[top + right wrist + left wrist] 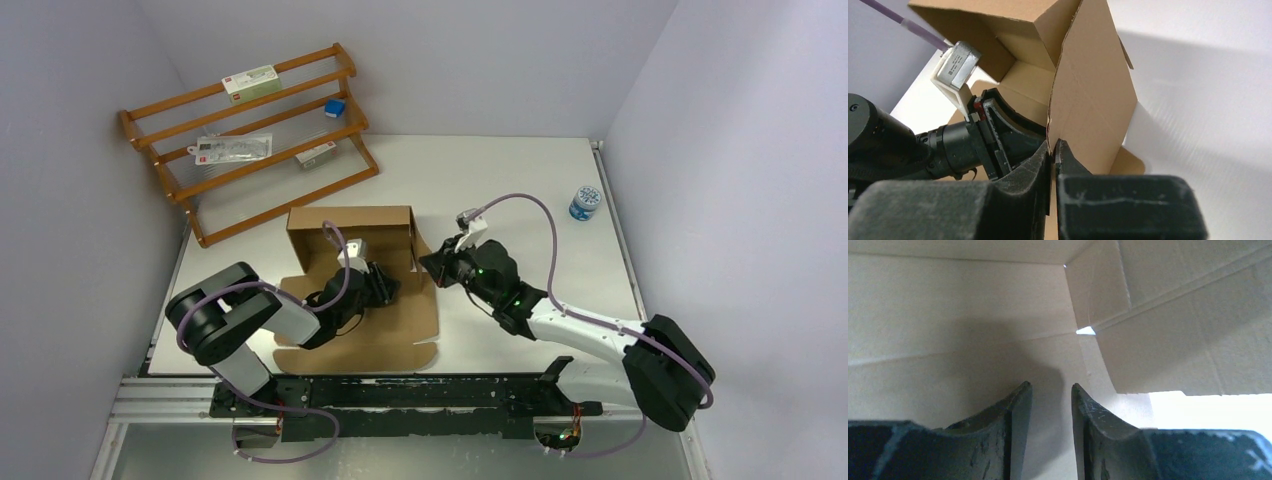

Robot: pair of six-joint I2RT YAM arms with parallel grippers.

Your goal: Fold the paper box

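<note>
A wooden rack with small packets stands at the far left corner of the tabletop, well apart from the work. The box lies near the middle of the tabletop and is half made: its far wall is upright, and its near panel is flat toward the near edge.

The left gripper is inside the box, low over the base, and points at the inner right corner. Its fingers are partly apart with nothing between them (only cardboard shows through the gap). I judge it is there to pin the base so the sheet does not slide, but I cannot confirm the contact.

To its right, the side flap stands upright. The right gripper is clamped together on the flap's edge, I think to hold it raised for tucking. A jar sits near the right edge and is not involved.
</note>
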